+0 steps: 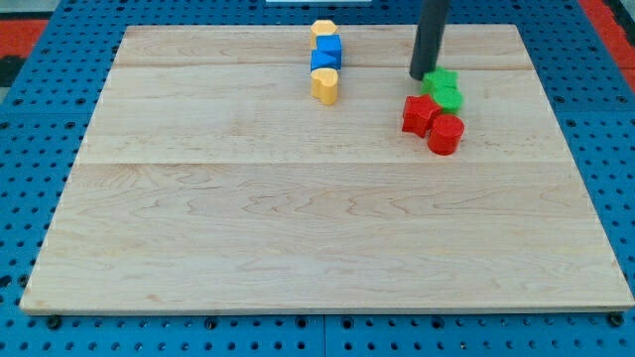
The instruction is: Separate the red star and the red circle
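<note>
a pale wooden board (298,218) lies on a blue pegboard table (30,119), with a bit of red showing at the view's top corners. i carry no pincer, so there is nothing to stand apart or together — only a straight dark rod that comes down from the view's top edge. my tip (421,76) sits on the board near its top edge, toward the view's right.

just beside my tip, to its right and a touch lower in the view, are two green blocks (444,89), packed closely, a star above a circle. directly below my tip sits the red star (418,115), apart from the tip. the red circle (445,134) is pressed against the star on its lower right; the two are touching.

well to the left of my tip a small column stands: a yellow block (322,29) at the top, two blue blocks (326,53) under it, and another yellow block (324,85) below them.
</note>
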You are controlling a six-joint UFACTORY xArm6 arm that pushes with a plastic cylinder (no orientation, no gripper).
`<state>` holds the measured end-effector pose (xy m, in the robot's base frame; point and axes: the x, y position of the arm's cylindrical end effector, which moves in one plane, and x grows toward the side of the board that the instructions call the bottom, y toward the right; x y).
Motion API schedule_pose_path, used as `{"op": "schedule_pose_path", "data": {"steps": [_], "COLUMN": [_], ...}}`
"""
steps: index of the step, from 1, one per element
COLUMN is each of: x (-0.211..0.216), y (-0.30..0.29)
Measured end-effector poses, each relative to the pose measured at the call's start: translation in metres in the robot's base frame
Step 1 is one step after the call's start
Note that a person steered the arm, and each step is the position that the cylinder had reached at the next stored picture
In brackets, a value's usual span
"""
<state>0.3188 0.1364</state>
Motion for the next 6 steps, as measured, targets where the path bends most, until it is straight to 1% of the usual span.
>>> {"op": "schedule_pose_path", "data": {"steps": [1, 2, 3, 4, 5, 6], "x": [0.024, 0.000, 0.031, 0.078, 0.081, 0.077], "y": [0.000, -0.044, -0.066, -0.053, -0.006, 0.017]}}
